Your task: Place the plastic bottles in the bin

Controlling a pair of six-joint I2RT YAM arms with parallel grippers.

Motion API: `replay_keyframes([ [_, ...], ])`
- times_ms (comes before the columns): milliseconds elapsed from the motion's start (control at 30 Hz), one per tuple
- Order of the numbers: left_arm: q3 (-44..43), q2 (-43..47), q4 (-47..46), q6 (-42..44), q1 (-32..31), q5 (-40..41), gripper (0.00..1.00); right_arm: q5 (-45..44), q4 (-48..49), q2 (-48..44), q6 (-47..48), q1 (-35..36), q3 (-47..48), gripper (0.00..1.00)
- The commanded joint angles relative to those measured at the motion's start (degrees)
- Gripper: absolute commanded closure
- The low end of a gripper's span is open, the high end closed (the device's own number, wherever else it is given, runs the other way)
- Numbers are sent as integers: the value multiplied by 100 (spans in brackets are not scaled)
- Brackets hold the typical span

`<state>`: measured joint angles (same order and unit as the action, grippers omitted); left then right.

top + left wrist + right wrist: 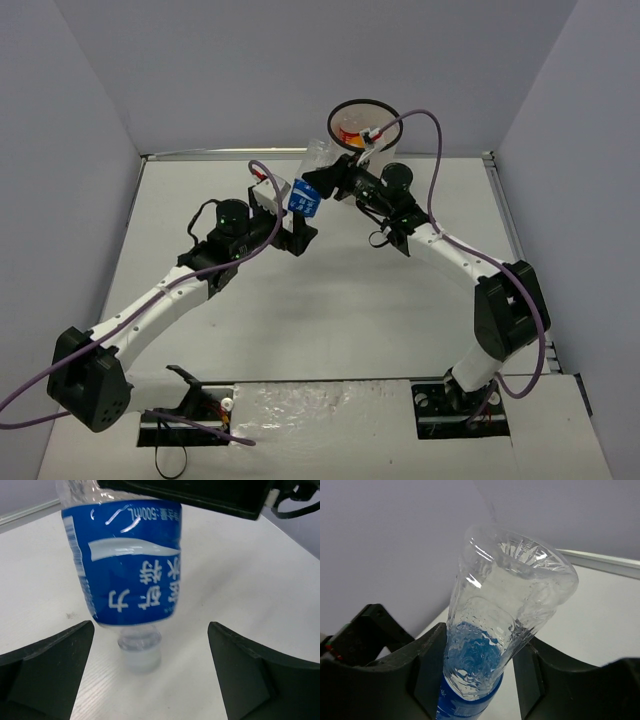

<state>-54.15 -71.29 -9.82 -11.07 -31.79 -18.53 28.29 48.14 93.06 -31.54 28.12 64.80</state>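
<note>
A clear bottle with a blue label (305, 195) hangs upside down above the table, its cap pointing down and its crumpled base up. My right gripper (325, 182) is shut on its clear body, the fingers (427, 665) pressing both sides of the bottle (495, 625). My left gripper (292, 228) stands open just below and to the left; the bottle (130, 565) hangs free between its spread fingers (50, 665), touching neither. The white bin (365, 104) with a black rim stands just behind, with an orange bottle (350, 134) and a red-labelled one (376, 134) inside.
Grey walls close the table on the left, back and right. A raised strip (220, 154) runs along the table's far edge. Purple cables (430, 160) loop over both arms near the bin.
</note>
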Motion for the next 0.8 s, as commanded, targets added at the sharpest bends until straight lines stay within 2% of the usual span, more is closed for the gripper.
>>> replay_keyframes([
  [0, -491, 174, 94, -9, -57, 175, 3, -764, -434, -353, 1184, -35, 668, 81],
  [133, -627, 194, 678, -92, -47, 1035, 3, -1972, -1072, -382, 2425, -168, 1410, 79],
  [333, -761, 88, 1215, -232, -6, 2108, 3, -2566, -1172, 218, 2777, -754, 2617, 77],
  [533, -877, 17, 1452, -272, 66, 2348, 3, -2985, -939, 1077, 3355, -913, 3425, 75],
  [767, -887, -13, 1554, -414, 289, 2371, 3, -2928, -838, 2102, 3659, -896, 4005, 74],
])
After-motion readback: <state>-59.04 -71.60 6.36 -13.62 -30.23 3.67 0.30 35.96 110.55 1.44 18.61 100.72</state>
